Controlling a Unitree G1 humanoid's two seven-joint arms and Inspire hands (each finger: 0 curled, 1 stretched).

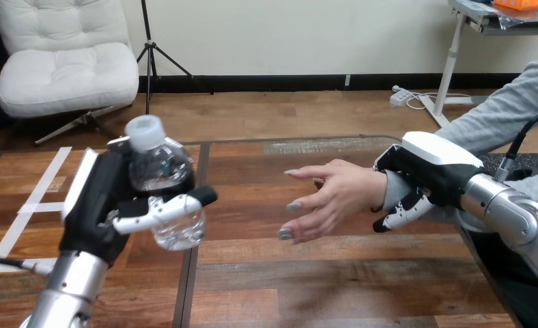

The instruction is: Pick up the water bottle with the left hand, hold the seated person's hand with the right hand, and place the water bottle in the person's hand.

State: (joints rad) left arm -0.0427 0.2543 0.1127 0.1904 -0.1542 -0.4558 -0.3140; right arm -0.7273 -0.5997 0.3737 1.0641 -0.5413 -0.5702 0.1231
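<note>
Left hand (102, 198): raised over the left part of the bench (307, 273), fingers and thumb curled round the water bottle (162, 167), which stands roughly upright in the grip, cap uppermost, clear of the bench. Right hand (427, 164): at the right, fingers curled round the person's wrist (384, 193). The person's hand (338, 198) reaches left with its fingers spread, apart from the bottle.

Open room over the brown wooden table (252, 287) separates the clear plastic water bottle (160, 167) at left from the person's open hand (338, 195) at right
</note>
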